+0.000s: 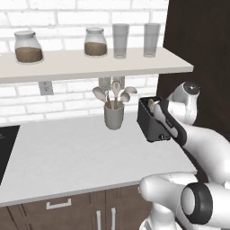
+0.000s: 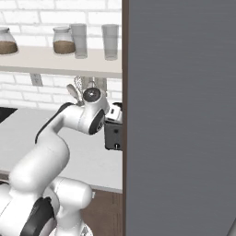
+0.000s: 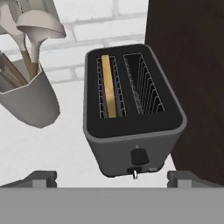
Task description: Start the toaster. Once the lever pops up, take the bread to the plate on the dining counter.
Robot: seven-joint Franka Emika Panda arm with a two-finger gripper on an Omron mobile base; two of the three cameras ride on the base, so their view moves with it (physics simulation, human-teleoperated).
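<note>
Black toaster [image 3: 131,113] below my wide-open, empty gripper [image 3: 111,178] | bread [image 3: 109,85] in slot nearer crock [image 3: 27,94] | risk: I miss small lever [image 3: 135,173], hit knob [image 3: 139,155].

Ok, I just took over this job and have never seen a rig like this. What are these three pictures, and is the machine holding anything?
It is a white robot arm on a driving base. Two pictures come from base cameras behind the arm, left and right; the third looks along the hand. On the white worktop stand a black toaster, with one bread slice in its left slot, and a grey utensil crock of spoons. Jars and glasses sit on the shelf above. The end effector is open, holds nothing, and hovers just before the toaster's lever end.
</note>
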